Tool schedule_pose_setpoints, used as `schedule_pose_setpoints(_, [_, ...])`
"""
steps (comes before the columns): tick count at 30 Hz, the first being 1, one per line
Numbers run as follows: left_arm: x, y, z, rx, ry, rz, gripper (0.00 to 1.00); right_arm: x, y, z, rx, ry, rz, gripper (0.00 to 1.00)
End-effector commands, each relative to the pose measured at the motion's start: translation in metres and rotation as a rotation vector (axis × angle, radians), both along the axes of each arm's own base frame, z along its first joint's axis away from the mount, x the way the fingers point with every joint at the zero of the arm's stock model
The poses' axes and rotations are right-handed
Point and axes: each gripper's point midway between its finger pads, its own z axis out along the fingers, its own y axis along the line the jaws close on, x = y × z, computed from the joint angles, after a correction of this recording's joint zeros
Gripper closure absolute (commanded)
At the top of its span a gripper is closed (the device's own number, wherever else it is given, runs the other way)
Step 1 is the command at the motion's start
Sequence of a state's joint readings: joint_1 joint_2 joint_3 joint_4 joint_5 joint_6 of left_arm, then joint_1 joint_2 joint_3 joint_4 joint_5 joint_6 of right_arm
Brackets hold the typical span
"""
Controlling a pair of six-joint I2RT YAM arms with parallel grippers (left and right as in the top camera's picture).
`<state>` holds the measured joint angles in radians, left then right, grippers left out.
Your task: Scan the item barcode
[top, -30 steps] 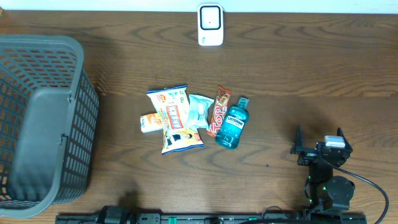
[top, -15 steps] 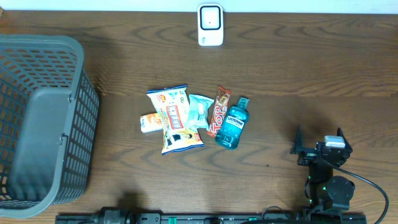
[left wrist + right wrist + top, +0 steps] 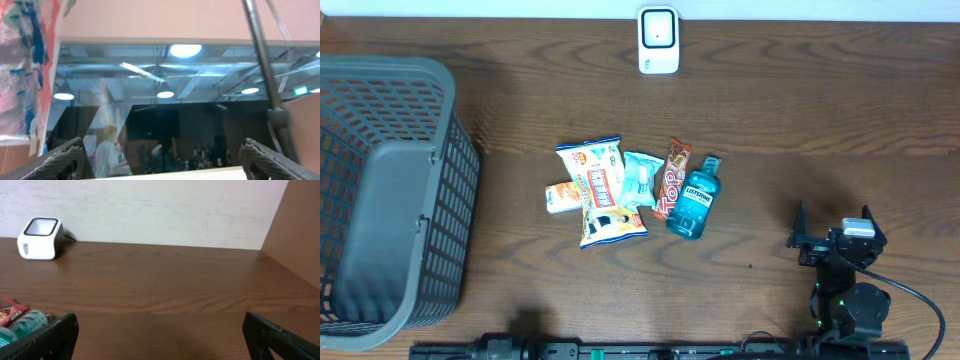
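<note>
right gripper and left gripper gape, empty; the mouthwash bottle, probably rigid and slick, suits a mid-body grip.

Nothing has visibly changed; the right claw sits unmoved.

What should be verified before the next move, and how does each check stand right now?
1. Right tool open and empty: ok.
2. Left tool open and empty: ok.
3. Scanner unobstructed: ok.
4. Mouthwash bottle free on the side toward the right tool: ok.
5. Bottle's barcode facing up: cannot tell.
6. Left wrist view shows the table: not ok, it faces the room.
</note>
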<state>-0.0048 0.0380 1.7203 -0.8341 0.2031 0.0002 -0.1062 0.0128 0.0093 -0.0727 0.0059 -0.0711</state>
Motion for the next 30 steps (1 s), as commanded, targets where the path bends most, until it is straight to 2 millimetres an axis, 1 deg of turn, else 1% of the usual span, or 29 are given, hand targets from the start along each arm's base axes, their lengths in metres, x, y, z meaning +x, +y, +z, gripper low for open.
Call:
schedule_pose_setpoints(1, [0.023,0.01,0.002,-0.046,0.021,0.045,0.02,0.0,0.0,-0.001,-0.012,0.002,0.002,0.01])
schedule_pose_setpoints(4, [0.038,0.01,0.005,-0.046,0.027,0.045,0.02,0.0,0.0,-0.001,-0.012,0.002,0.002,0.01])
schedule_pose_setpoints(6, [0.049,0.01,0.003,-0.045,0.045,0.045,0.02,0.0,0.0,-0.001,-0.012,0.002,0.002,0.01])
schedule_pose_setpoints(8, [0.065,0.01,0.0,-0.044,0.074,0.046,0.02,0.0,0.0,-0.001,-0.012,0.002,0.002,0.01])
schedule_pose_setpoints(11, [0.079,0.011,0.0,-0.047,0.081,0.049,0.02,0.0,0.0,-0.001,-0.012,0.002,0.002,0.01])
schedule_pose_setpoints(13, [0.096,0.011,-0.004,-0.046,0.107,0.05,0.02,0.0,0.0,-0.001,-0.012,0.002,0.002,0.01])
schedule_pose_setpoints(16, [0.117,0.01,-0.002,-0.047,0.093,0.058,0.02,0.0,0.0,-0.001,-0.012,0.002,0.002,0.01])
schedule_pose_setpoints(18, [0.133,0.01,-0.004,-0.045,0.095,0.061,0.02,0.0,0.0,-0.001,-0.012,0.002,0.002,0.01])
schedule_pose_setpoints(19, [0.146,0.006,-0.009,-0.042,0.117,0.041,0.02,0.0,0.0,-0.001,-0.012,0.002,0.002,0.01])
schedule_pose_setpoints(21, [0.163,0.001,-0.02,-0.049,0.164,-0.008,0.02,0.0,0.0,-0.001,-0.012,0.003,0.002,0.01])
schedule_pose_setpoints(24, [0.192,0.001,-0.041,-0.076,0.243,-0.029,0.02,0.0,0.0,-0.001,-0.012,0.002,0.002,0.01])
schedule_pose_setpoints(26, [0.207,0.001,-0.052,-0.095,0.277,-0.042,0.03,0.0,0.0,-0.001,-0.012,0.002,0.002,0.01])
schedule_pose_setpoints(30, [0.241,0.0,-0.083,-0.098,0.365,-0.046,0.02,0.0,0.0,-0.001,-0.012,0.003,0.002,0.01])
